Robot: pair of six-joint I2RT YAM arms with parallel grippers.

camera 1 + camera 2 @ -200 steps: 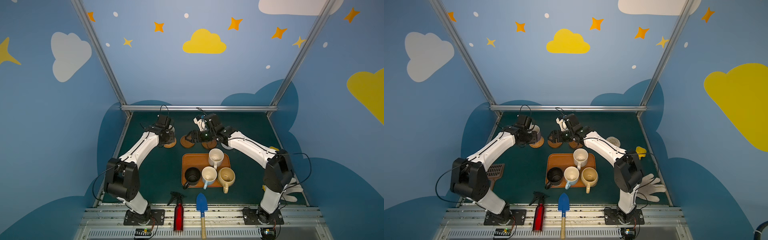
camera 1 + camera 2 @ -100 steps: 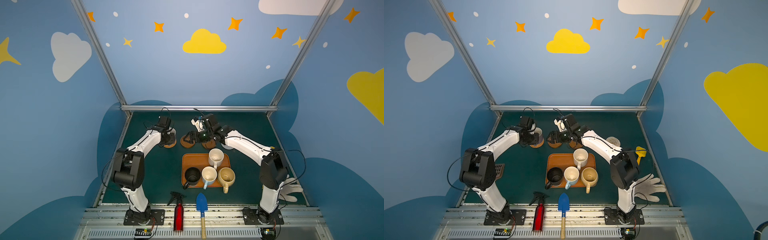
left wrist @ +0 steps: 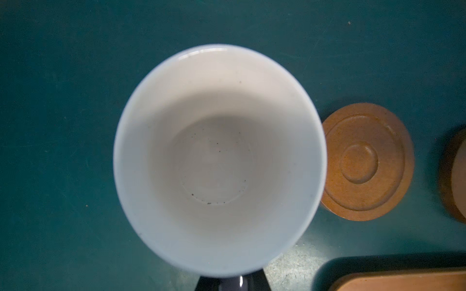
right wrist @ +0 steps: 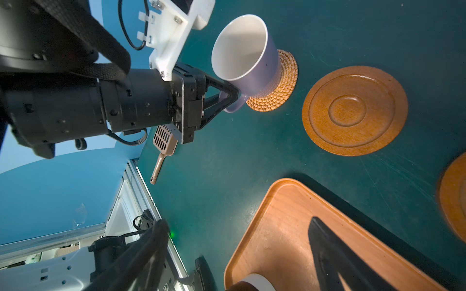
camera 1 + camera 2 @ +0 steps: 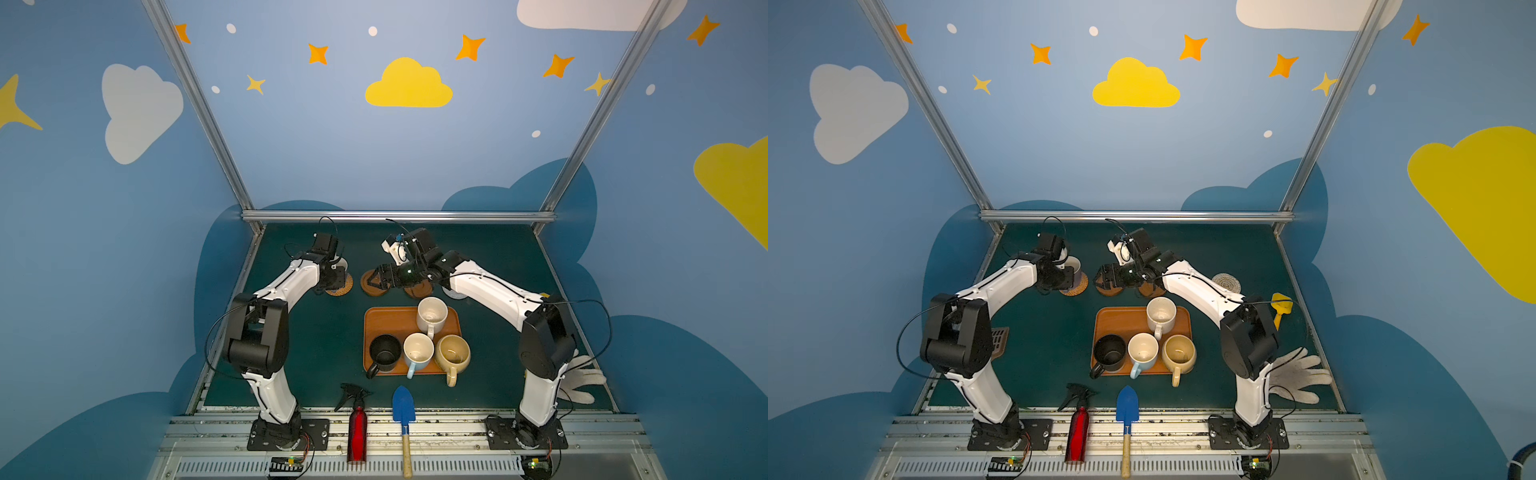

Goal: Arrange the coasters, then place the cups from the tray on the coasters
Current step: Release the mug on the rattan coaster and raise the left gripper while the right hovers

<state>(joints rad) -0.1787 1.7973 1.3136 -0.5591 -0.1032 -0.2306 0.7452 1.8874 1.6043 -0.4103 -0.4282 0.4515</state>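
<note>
In both top views, I am working at the far end of a dark green table (image 5: 316, 332). Left of centre, my left gripper (image 5: 335, 277) is clenching the handle of the lilac mug (image 5: 342, 262), which is standing on the woven rattan coaster (image 5: 341, 289). Just right of it, my right gripper (image 5: 379, 281) is hanging with its jaws spread wide, grasping nothing and hiding part of a brown wooden coaster (image 5: 371, 290). A second wooden coaster (image 5: 415, 292) is lying further right. In a top view, a grey-white rope coaster (image 5: 1226, 283) is showing beyond that.

In the middle of the frame, the orange-brown tray (image 5: 388, 321) is carrying the cream-white mug (image 5: 432, 316), black mug (image 5: 385, 353), light blue mug (image 5: 418, 351) and yellowish-tan mug (image 5: 452, 353). A red spray bottle (image 5: 357, 428) and a blue trowel (image 5: 403, 409) are lying at the bottom edge, and a white glove (image 5: 582, 382) at lower right.

In the left wrist view, I am looking straight down into the lilac mug's white inside, with the brown wooden coaster beside it and a corner of the tray showing.

In the right wrist view, my left gripper is pinching the mug's handle while the mug's base is meeting the rattan coaster. The brown wooden coaster is lying apart from the rattan one. A brown slotted scoop (image 4: 164, 141) is lying beyond the gripper.
</note>
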